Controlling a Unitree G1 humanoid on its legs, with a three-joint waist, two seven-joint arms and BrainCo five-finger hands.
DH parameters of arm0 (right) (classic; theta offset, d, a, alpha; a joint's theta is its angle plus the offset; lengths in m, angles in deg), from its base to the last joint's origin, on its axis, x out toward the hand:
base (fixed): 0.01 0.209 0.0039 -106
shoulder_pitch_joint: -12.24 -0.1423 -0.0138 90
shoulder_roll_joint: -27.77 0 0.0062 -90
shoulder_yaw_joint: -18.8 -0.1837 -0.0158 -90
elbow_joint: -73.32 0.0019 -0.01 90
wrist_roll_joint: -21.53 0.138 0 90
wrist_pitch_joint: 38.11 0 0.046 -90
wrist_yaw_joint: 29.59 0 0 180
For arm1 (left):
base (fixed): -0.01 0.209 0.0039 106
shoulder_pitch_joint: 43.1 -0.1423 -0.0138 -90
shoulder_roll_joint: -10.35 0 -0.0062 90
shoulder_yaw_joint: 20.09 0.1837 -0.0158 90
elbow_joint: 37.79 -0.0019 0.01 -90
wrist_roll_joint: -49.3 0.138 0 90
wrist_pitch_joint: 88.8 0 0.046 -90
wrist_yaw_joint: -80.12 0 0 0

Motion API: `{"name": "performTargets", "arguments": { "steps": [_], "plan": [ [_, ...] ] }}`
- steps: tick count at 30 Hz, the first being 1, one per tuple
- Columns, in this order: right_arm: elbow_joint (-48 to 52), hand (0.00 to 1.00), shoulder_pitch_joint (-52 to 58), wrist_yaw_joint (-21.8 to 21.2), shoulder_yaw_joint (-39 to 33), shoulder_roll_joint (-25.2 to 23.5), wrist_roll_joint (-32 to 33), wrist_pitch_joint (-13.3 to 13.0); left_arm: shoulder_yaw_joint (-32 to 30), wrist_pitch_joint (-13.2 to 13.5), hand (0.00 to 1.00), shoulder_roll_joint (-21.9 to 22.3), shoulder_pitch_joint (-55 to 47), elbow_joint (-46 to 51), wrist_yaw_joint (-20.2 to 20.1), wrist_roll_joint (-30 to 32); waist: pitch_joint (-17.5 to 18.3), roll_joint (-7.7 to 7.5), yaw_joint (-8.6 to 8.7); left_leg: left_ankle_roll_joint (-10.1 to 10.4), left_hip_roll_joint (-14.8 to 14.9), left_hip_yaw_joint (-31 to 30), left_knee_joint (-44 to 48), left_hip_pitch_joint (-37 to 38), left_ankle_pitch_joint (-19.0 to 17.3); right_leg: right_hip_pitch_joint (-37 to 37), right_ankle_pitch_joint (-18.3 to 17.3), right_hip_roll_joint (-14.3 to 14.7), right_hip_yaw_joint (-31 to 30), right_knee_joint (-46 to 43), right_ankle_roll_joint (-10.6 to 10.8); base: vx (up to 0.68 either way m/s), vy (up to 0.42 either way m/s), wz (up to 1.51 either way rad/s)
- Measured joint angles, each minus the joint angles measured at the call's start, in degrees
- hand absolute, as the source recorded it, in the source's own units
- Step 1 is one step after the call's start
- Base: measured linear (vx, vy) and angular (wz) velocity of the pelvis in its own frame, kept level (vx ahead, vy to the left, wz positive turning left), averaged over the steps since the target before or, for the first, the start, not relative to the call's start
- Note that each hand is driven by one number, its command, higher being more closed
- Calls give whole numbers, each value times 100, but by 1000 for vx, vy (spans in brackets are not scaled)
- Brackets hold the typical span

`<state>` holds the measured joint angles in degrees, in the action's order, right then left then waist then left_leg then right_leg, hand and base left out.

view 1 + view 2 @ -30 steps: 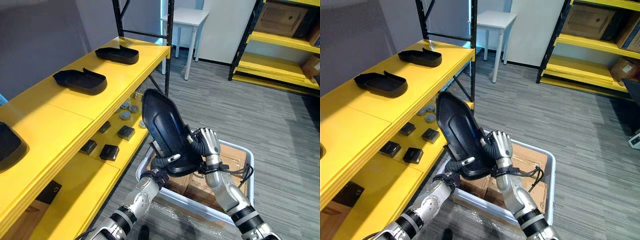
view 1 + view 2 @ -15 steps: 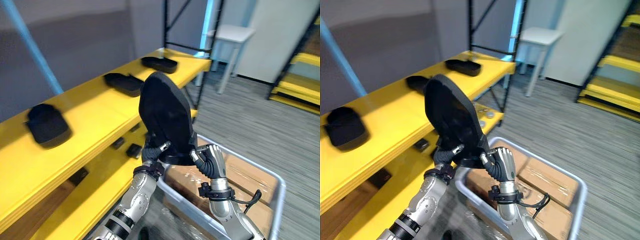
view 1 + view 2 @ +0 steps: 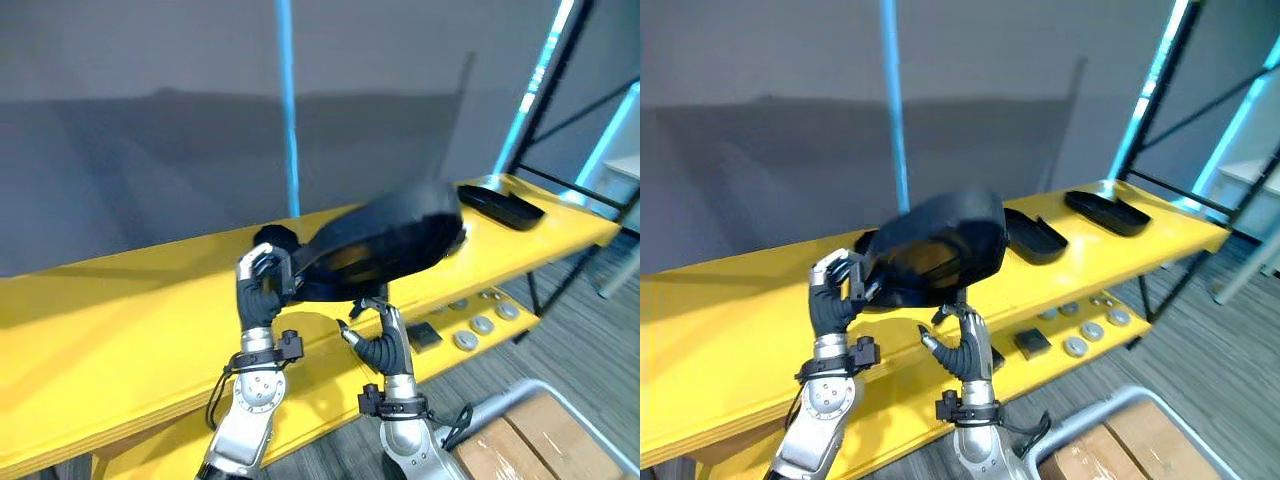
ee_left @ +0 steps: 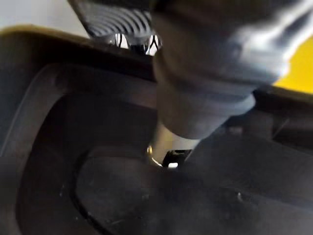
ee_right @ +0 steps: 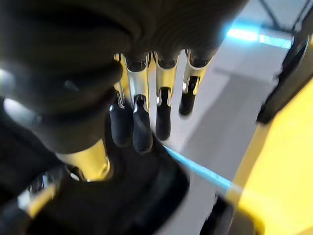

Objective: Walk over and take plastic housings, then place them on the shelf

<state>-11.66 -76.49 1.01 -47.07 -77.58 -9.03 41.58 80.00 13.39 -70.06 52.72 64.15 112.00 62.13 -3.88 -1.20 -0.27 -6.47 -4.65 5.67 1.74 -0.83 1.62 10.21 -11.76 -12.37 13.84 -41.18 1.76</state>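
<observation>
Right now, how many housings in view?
4: the held housing between left hand and right hand; near housing and far housing on the yellow shelf to its right; another on the shelf, partly hidden behind the left hand and the held housing. More may be hidden.

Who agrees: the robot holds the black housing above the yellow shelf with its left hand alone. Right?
Not alone: the left hand grips one end of the black housing and the right hand props it from beneath, above the yellow shelf. The left eye view shows it.
</observation>
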Motion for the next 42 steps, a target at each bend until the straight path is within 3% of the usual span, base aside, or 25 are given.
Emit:
{"name": "performTargets", "arguments": {
  "steps": [1,3,4,6,9,12,13,14,15,16,18,20,22,25,27,30,34,37,42],
  "plan": [
    [2,0,137,4,-183,-72,63,-60,-233,-60,100,-14,-191,3,73,192,4,-7,27,56,-29,-286,16,-10,-34,51,-32,528,-626,884,67,142,-95,93],
    [3,0,279,28,-406,-99,102,-95,-393,-114,100,-42,-382,6,174,308,21,-46,82,71,-146,-561,22,-13,-43,-8,20,841,-1175,1757,47,125,-102,97],
    [24,0,423,35,-534,-103,106,-111,-546,-142,100,-66,-564,63,182,380,18,-104,88,117,-311,-739,51,-8,-77,-91,449,827,-1301,2275,-52,144,-123,89],
    [1,0,694,14,-685,2,188,-112,-811,-182,100,120,-1055,317,157,450,43,72,65,224,-200,-886,41,-11,-149,-369,589,904,-1114,2760,-75,169,-117,42],
    [8,0,919,-115,-731,-6,411,-115,-1558,-182,100,396,-1644,881,200,531,46,33,-118,308,-10,-908,-48,-24,-205,-710,954,1121,-1086,3585,-166,145,-97,1],
    [4,0,1134,-333,-731,14,611,-120,-1760,-181,100,599,-1827,1074,260,379,15,43,-215,351,-24,-1223,-66,-27,-227,-947,961,1097,-743,3767,-173,73,-43,62],
    [-4,0,1211,-456,-790,31,659,-131,-1688,-170,100,673,-1816,1114,257,182,-3,36,-185,630,-22,-1161,28,-127,-449,-1015,942,1000,-433,3766,-165,39,0,148],
    [-15,0,1284,-520,-944,12,689,-149,-1584,-161,100,712,-1736,1084,256,-35,-24,14,-125,901,207,-381,367,-361,-695,-1046,933,881,-130,3770,-179,23,0,156],
    [-35,0,1290,-539,-1021,19,695,-167,-1538,-143,100,729,-1685,1052,254,-152,-49,23,-71,967,380,101,629,-524,-745,-1065,911,807,-1,3763,-174,4,36,153],
    [-209,0,1237,-565,-1234,55,700,-177,-1528,-69,100,792,-1565,949,222,-392,-108,45,-47,982,729,794,991,-756,-754,-1139,850,696,231,3755,-126,10,55,104],
    [-409,0,1277,-595,-1532,139,702,-161,-1533,20,100,863,-1492,824,156,-895,-119,140,-51,833,1203,1004,1091,-815,-616,-1237,704,616,460,3666,17,32,162,78],
    [-411,0,1330,-584,-1812,184,713,-161,-1561,121,100,884,-1497,707,108,-1506,-127,163,-37,825,1091,959,1025,-783,-489,-1216,598,398,526,3403,104,26,275,50],
    [-428,0,1300,-559,-1994,167,775,-156,-1735,244,100,712,-1390,534,-14,-2286,-103,88,140,670,735,819,855,-769,-381,-1162,554,105,477,3356,132,7,329,44],
    [-512,0,1295,-561,-2030,130,777,-155,-1876,274,100,407,-1267,293,-120,-3076,-71,25,156,669,496,497,926,-771,-390,-1196,581,-34,359,3379,172,-55,206,19],
    [-577,0,1264,-624,-2196,53,775,-158,-1871,356,100,290,-1210,265,-322,-3559,-58,-25,150,668,397,431,916,-762,-406,-1226,629,-137,356,3420,313,-91,140,8],
    [-589,0,1238,-790,-2316,8,750,-88,-1863,479,100,120,-1017,161,-822,-4220,-64,-83,149,624,275,608,797,-716,-393,-1030,638,-283,53,3325,392,-135,140,-28],
    [-594,0,1222,-939,-2220,-173,750,-29,-1879,510,100,-376,-693,-179,-1152,-4767,-31,-134,233,536,292,1081,481,-671,-433,-593,686,-234,-496,3198,367,-82,94,-66],
    [-637,0,1452,-1070,-2104,-157,768,55,-1734,479,100,-889,-137,-903,-1377,-5277,-38,-146,326,564,322,1089,234,-574,-302,-628,753,125,-1183,3484,288,18,9,-16],
    [-379,0,1641,-1065,-1765,71,779,-80,-1057,321,100,-1895,885,-2107,-1597,-6480,-26,-190,492,533,375,1023,-135,-650,30,-505,929,261,-1167,3706,373,67,-45,3]
  ]
}}
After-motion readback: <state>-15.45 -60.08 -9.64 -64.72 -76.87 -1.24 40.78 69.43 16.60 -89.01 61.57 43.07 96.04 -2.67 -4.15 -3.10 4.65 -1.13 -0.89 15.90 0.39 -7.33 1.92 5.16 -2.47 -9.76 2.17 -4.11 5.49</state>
